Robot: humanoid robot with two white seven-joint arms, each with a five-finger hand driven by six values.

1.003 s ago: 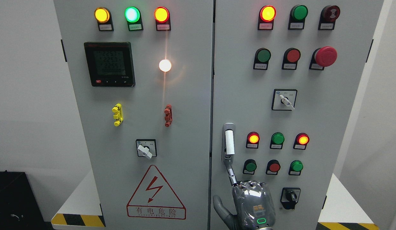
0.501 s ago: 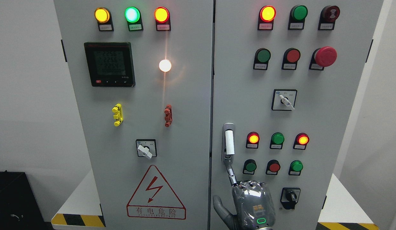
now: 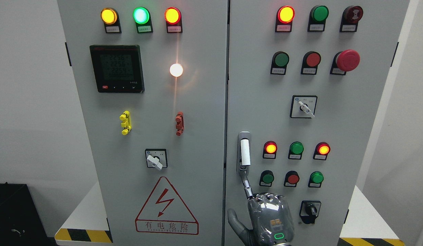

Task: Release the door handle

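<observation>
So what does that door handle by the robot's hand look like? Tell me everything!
The door handle is a slim upright bar with a white, plastic-looking grip set on a shiny metal plate. It sits on the left edge of the right cabinet door, next to the seam between the doors and left of a lit red lamp. One finger of the robot's right hand reaches up to its lower end; whether it truly touches is hard to tell.

Left of door handle [image 3: 244, 152]: we see bare panel.
Right: lamps [image 3: 270, 149] crowd close.
Below: right hand [image 3: 270, 220].
</observation>
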